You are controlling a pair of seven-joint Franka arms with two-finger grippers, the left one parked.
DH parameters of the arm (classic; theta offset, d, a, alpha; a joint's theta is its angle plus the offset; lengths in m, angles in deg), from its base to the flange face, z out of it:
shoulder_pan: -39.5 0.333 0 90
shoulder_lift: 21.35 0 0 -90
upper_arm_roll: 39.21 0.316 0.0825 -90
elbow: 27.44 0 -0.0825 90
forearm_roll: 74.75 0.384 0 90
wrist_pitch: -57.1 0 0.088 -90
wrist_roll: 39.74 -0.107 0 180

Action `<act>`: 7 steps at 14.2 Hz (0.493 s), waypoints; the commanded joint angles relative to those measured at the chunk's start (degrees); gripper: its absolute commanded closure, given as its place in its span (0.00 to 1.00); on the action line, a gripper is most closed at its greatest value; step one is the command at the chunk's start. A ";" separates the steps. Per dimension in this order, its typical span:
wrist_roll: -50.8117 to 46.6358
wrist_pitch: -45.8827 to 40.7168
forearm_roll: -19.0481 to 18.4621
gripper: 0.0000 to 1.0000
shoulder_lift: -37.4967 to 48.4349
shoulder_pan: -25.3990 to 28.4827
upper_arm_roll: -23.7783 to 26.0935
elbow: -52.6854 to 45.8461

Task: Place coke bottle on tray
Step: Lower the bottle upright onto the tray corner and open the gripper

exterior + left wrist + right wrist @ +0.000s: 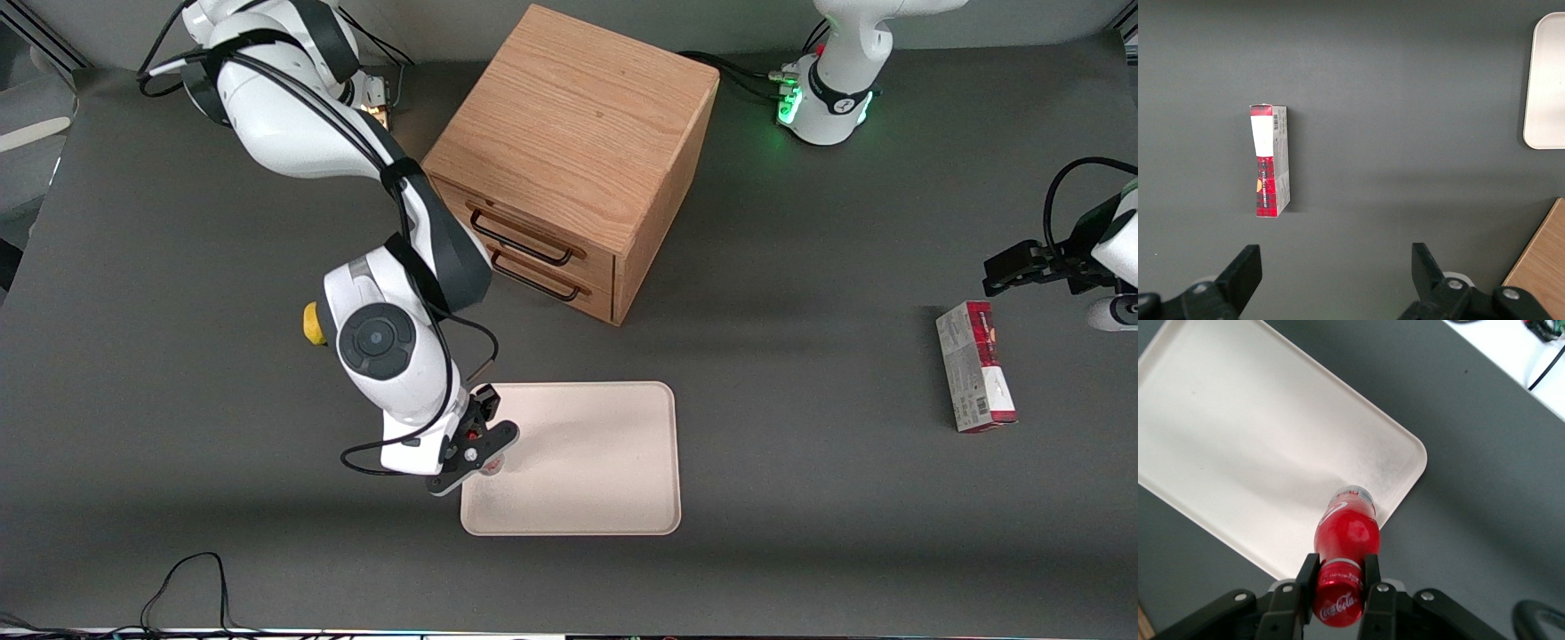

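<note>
Gripper is clamped on the bottle at its cap, base over the tray near a corner, and we reckon it's light, rigid, slick plastic that could swing.

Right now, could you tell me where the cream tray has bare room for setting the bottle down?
Nearly the whole cream-white rectangular tray is bare, from the rim facing the wooden drawer cabinet to the rim nearest the front camera. Only the corner toward the working arm is crowded: there the hand grips the small red coke bottle by its cap.
</note>
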 commanded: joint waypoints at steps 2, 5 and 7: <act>1.28 1.54 -0.72 1.00 -1.34 -0.49 0.89 -2.40; 1.28 3.65 -0.72 1.00 -2.74 -0.49 0.80 -2.31; 1.28 5.06 -0.81 1.00 -3.62 -0.57 0.54 -2.22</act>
